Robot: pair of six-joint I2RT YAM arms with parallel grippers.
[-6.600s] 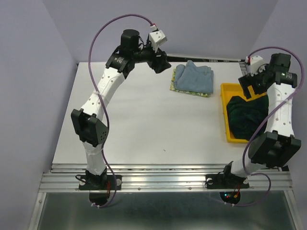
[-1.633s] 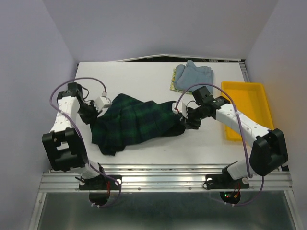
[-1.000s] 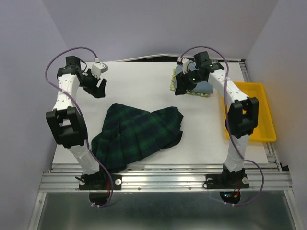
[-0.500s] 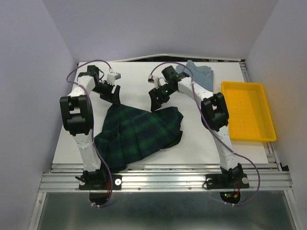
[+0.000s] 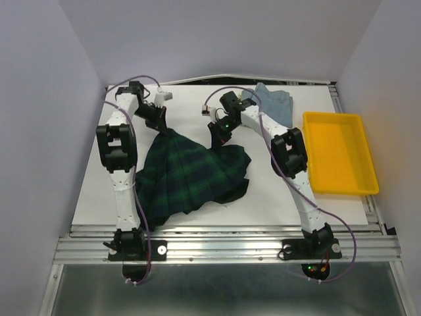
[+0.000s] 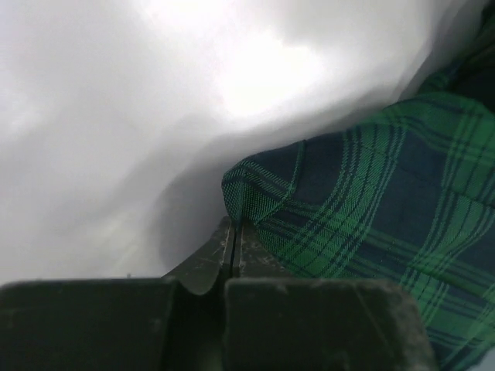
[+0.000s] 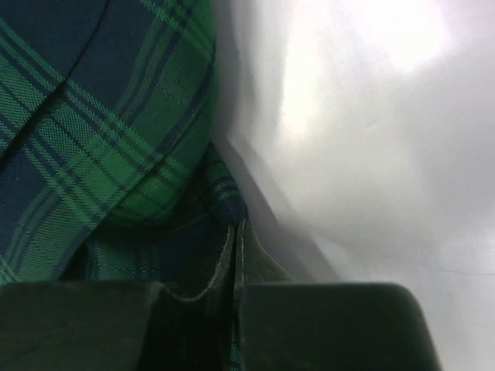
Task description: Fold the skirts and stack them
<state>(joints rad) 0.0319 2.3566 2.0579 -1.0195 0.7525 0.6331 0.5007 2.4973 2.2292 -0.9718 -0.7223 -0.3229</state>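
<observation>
The left tool [image 5: 159,124] and right tool [image 5: 220,137] each clench a far corner of the plaid skirt [image 5: 191,174].

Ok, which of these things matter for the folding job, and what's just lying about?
For the job:
- plaid skirt, its far corners pinched by the left fingers and right fingers
- blue-grey skirt, at the table's far edge

Just lying about:
- yellow tray, to the right

place: robot lab cell | evidence: plain lilac walls [image 5: 39,131] boxing a white surface [image 5: 263,191]; two arms [image 5: 118,145] bolted to aluminium rail [image 5: 223,247], bottom of frame
</observation>
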